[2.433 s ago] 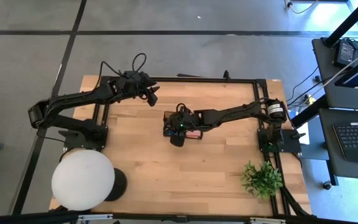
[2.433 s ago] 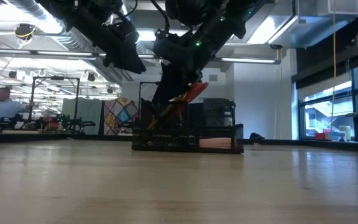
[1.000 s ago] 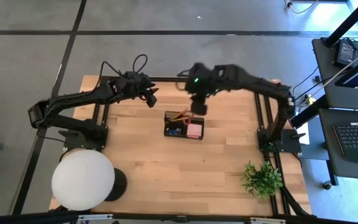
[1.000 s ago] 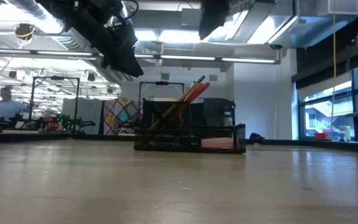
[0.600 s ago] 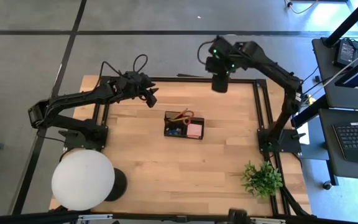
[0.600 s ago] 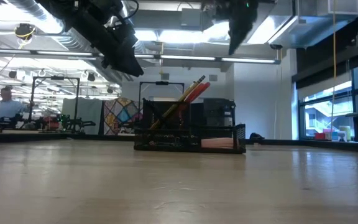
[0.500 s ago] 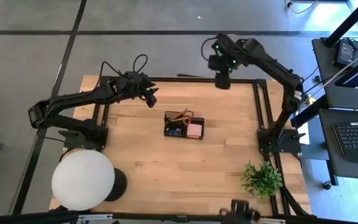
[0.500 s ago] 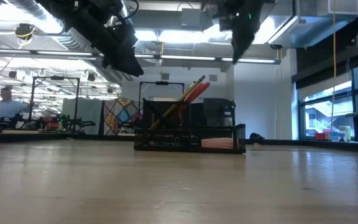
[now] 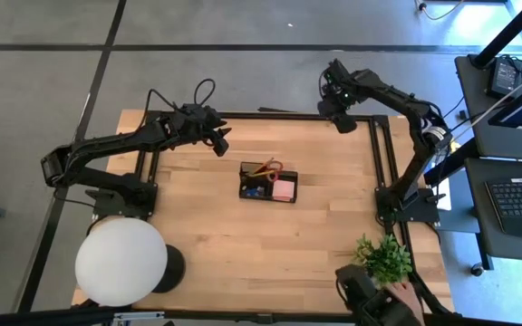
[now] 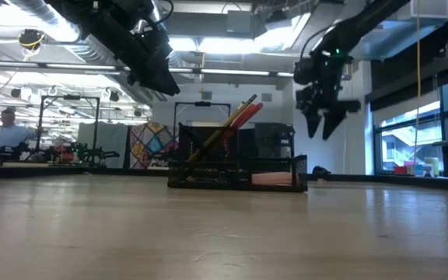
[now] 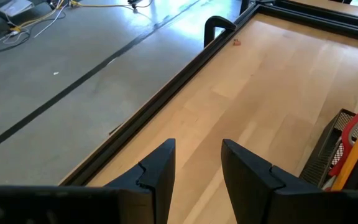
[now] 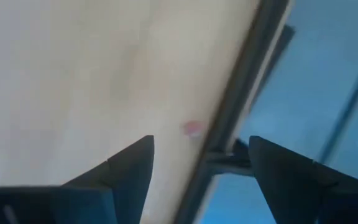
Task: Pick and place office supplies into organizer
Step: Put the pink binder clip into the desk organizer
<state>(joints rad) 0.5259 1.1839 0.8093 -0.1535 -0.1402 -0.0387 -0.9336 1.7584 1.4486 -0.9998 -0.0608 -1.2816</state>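
Right gripper (image 9: pixel 343 123) hung empty, jaws wide, at the table's far edge; left gripper (image 9: pixel 222 143) parted, empty. Organizer (image 9: pixel 267 183) looked filled; check for leftover supplies.

The organizer (image 9: pixel 268 184) sat near the middle of the table (image 9: pixel 207 244). Inside it, the scissors (image 9: pixel 271 167) and a pencil (image 9: pixel 259 169) leaned in the far compartments, and the sticky-note block (image 9: pixel 284 188) lay in the near right one. The left gripper (image 9: pixel 221 141) hung above the table, left of and behind the organizer. The right gripper (image 9: pixel 342 120) hung over the far edge, right of the organizer. A lamp (image 9: pixel 121 262) stood at the near left corner and a plant (image 9: pixel 383 259) at the near right.
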